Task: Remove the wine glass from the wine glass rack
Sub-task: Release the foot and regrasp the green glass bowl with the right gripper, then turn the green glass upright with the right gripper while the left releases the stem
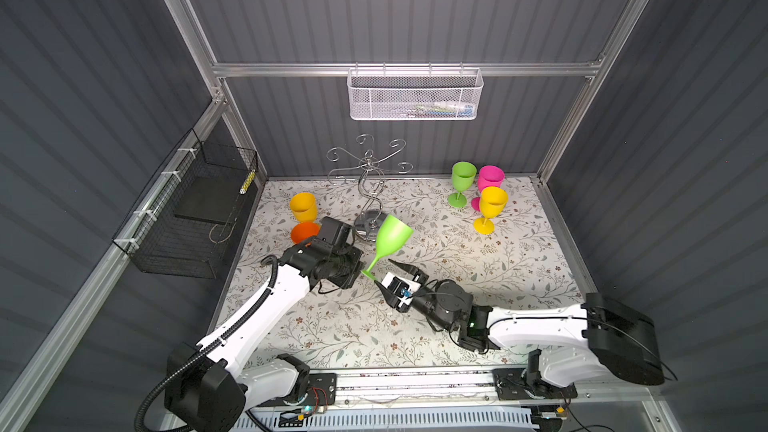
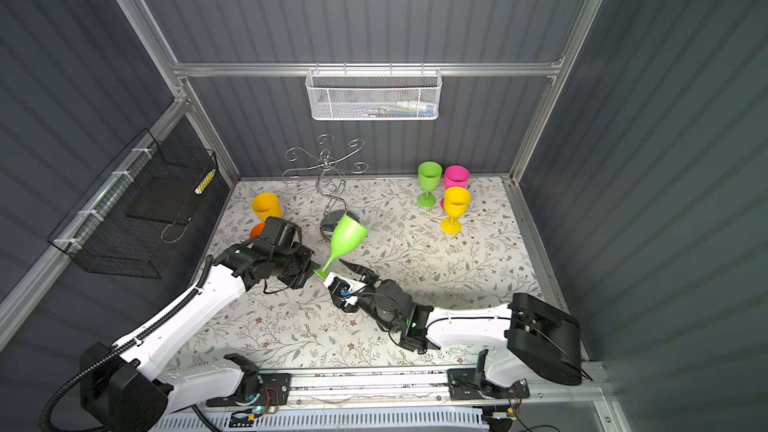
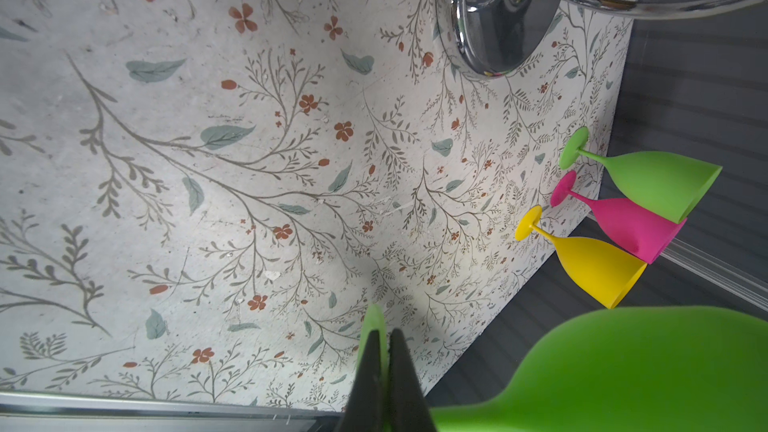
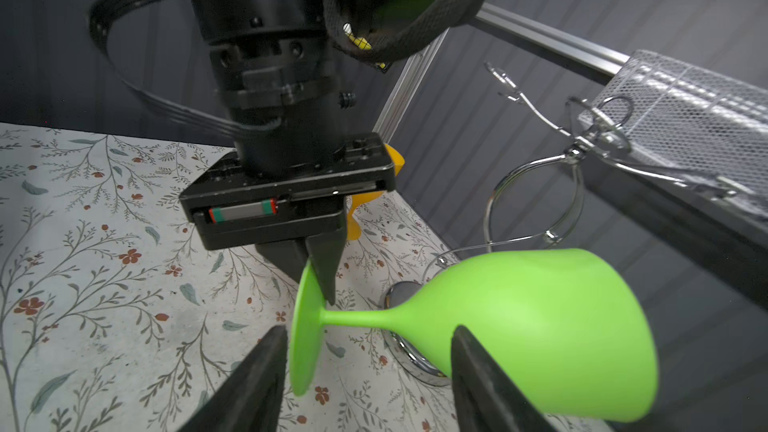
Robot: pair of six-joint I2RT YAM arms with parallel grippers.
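Observation:
In both top views a green wine glass [image 1: 392, 234] [image 2: 348, 234] hangs tilted over the table in front of the chrome wine glass rack [image 1: 365, 224] [image 2: 330, 224], clear of the rack's curled arms. My left gripper [image 1: 362, 270] [image 2: 318, 272] [image 3: 384, 332] is shut on the rim of the glass's foot; the right wrist view shows that grip [image 4: 320, 280]. My right gripper [image 1: 384, 273] [image 2: 334, 271] [image 4: 368, 330] is open, its fingers standing either side of the foot and stem without touching them. No glass hangs on the rack's arms.
Green [image 1: 462, 184], pink [image 1: 490, 178] and yellow [image 1: 490, 207] glasses stand at the back right. A yellow [image 1: 303, 206] and an orange [image 1: 303, 232] glass sit behind the left arm. A white mesh basket [image 1: 413, 95] hangs on the back wall, a black wire basket [image 1: 195, 209] on the left wall.

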